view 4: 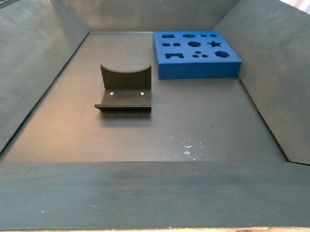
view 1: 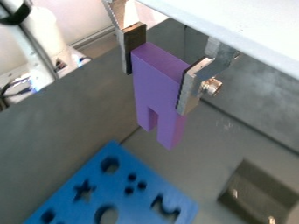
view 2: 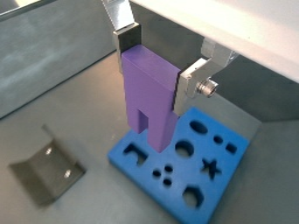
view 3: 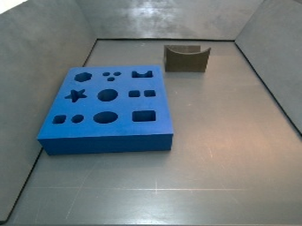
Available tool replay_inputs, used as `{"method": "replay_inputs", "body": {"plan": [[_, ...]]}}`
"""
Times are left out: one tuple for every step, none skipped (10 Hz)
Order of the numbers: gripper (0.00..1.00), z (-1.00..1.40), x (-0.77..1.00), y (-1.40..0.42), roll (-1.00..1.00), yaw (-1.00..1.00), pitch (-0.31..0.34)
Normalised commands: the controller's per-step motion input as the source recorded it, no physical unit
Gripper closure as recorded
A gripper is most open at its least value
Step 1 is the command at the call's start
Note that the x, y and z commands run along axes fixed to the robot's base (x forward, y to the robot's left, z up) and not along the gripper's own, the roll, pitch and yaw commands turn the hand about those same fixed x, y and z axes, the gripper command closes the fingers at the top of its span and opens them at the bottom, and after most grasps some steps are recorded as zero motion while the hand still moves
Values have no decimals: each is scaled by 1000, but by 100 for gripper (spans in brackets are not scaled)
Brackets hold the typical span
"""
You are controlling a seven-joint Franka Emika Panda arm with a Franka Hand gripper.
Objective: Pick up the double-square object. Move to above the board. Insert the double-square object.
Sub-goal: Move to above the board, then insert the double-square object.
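My gripper (view 1: 163, 72) is shut on the double-square object (view 1: 158, 96), a tall purple block with a slot in its lower end. It also shows in a wrist view (view 2: 152, 96) between the silver fingers (view 2: 193, 83). The block hangs upright, well above the grey floor. The board (view 2: 193, 166), a thick blue slab with shaped cutouts, lies below and to one side of the block; it shows in both wrist views (view 1: 111, 192) and both side views (view 3: 106, 106) (view 4: 194, 53). The gripper and block are out of frame in both side views.
The dark fixture (view 3: 186, 57) stands on the grey tray floor apart from the board, also seen in a side view (view 4: 125, 91) and in both wrist views (view 1: 260, 197) (view 2: 47, 166). Sloped grey tray walls (view 3: 35, 53) surround the floor.
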Motion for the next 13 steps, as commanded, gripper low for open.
{"method": "replay_inputs", "body": {"plan": [[100, -141, 466, -1000, -4, 10, 22], [100, -139, 477, -1000, -5, 11, 27], [100, -139, 500, -1000, 9, 12, 27], [100, -112, 429, -767, 32, 8, 29], [100, -65, 308, -486, 44, 5, 33], [100, -32, 201, -291, 48, 7, 28], [100, 0, -57, 0, 0, 0, 0], [100, 0, 37, 0, 0, 0, 0], [100, 0, 169, -14, 0, 0, 0], [100, 0, 23, 0, 0, 0, 0], [100, -11, -51, 0, 0, 0, 0], [100, -6, 0, 0, 0, 0, -23], [100, 0, 177, 0, 0, -154, 89]]}}
